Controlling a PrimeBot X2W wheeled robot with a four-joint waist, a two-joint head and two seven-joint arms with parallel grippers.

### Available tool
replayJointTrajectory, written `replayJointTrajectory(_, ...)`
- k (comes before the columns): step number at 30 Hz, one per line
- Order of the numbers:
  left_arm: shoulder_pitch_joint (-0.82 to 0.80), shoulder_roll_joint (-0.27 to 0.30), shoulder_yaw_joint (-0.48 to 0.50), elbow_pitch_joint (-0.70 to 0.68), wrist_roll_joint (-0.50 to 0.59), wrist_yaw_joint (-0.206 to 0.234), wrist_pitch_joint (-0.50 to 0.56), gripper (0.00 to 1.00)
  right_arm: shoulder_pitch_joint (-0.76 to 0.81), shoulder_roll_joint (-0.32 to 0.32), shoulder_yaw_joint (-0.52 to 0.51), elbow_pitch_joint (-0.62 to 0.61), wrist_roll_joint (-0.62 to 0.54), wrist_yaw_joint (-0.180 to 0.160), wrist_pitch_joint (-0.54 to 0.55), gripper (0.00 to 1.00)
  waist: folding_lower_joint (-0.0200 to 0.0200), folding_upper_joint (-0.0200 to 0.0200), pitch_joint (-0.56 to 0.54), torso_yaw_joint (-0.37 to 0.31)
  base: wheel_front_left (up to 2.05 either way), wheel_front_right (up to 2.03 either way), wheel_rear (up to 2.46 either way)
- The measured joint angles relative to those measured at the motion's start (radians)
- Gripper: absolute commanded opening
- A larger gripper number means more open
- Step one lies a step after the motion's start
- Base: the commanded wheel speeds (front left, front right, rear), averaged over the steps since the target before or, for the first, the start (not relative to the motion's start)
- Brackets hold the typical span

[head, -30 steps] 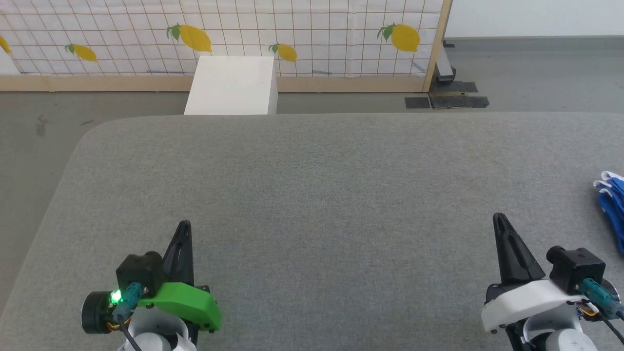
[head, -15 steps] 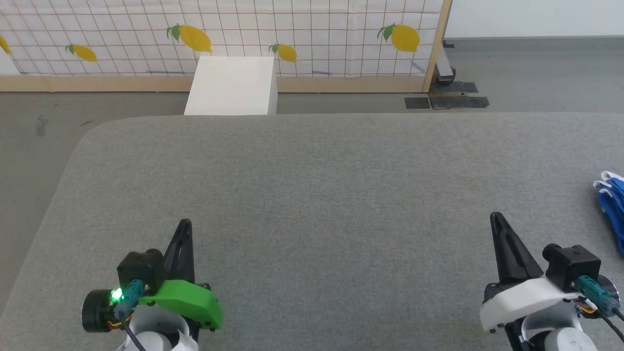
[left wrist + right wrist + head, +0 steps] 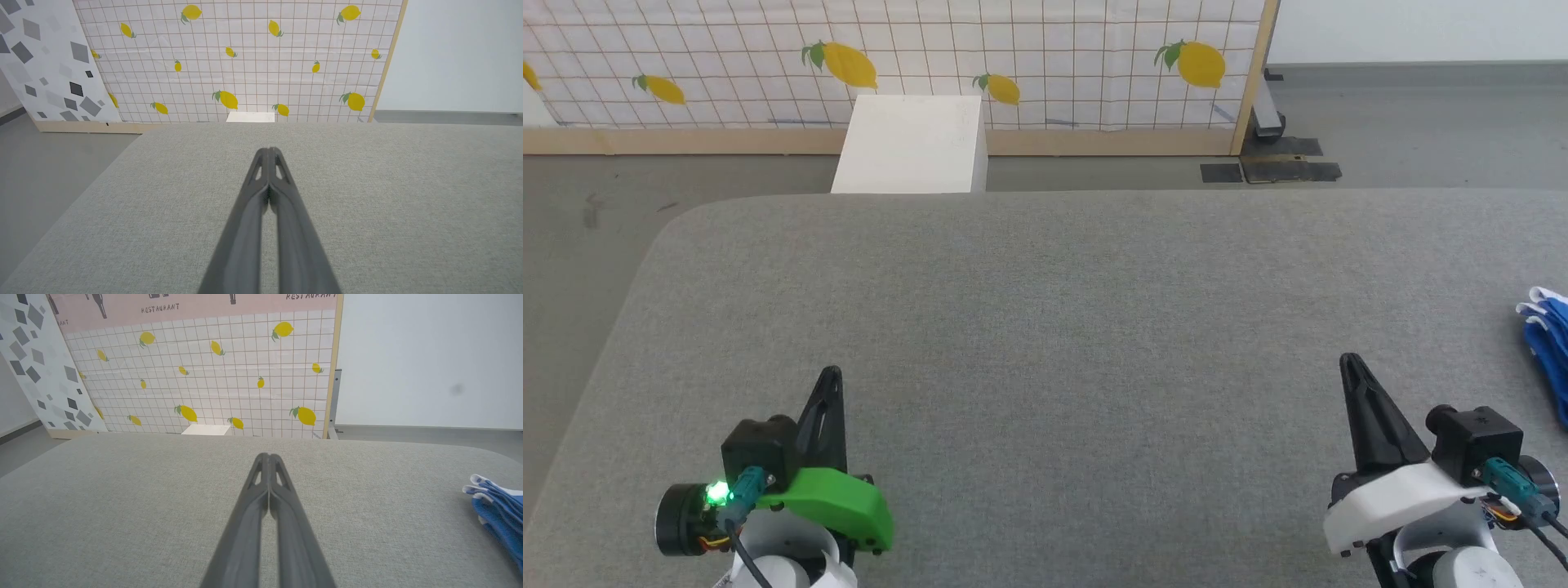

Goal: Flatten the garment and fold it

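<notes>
The garment point(image 3: 1550, 343) is bright blue cloth with white trim, bunched at the far right edge of the grey padded table point(image 3: 1054, 327) and cut off by the frame; the right wrist view has the garment point(image 3: 498, 510) at its right edge. My right gripper point(image 3: 1349, 363) is shut and empty, hovering left of the garment and apart from it; its tips point(image 3: 269, 456) meet over bare table. My left gripper point(image 3: 832, 376) is shut and empty at the lower left, far from the garment, tips point(image 3: 269, 151) pressed together.
A white box point(image 3: 911, 143) stands on the floor behind the table's far edge. A lemon-patterned screen point(image 3: 890, 57) with a wooden frame lines the back. Grey floor lies beyond the table's rounded left corner point(image 3: 666, 229).
My right gripper has drifted slightly left and up the view. The left gripper and the garment have stayed put.
</notes>
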Motion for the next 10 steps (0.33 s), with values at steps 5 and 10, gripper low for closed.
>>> replayJointTrajectory(5,0.002,-0.006,0.006,-0.007,0.008,-0.005,0.009,0.00,0.000,0.000,0.002,-0.006,-0.009,0.000,0.009,0.00,0.0000,0.0000,0.000,0.000,0.00,0.00,0.00)
replayJointTrajectory(10,0.003,-0.014,0.011,-0.015,0.014,-0.006,0.017,0.00,0.000,0.000,0.004,-0.013,-0.018,0.000,0.017,0.00,0.0000,0.0000,-0.001,-0.001,0.00,0.00,0.00)
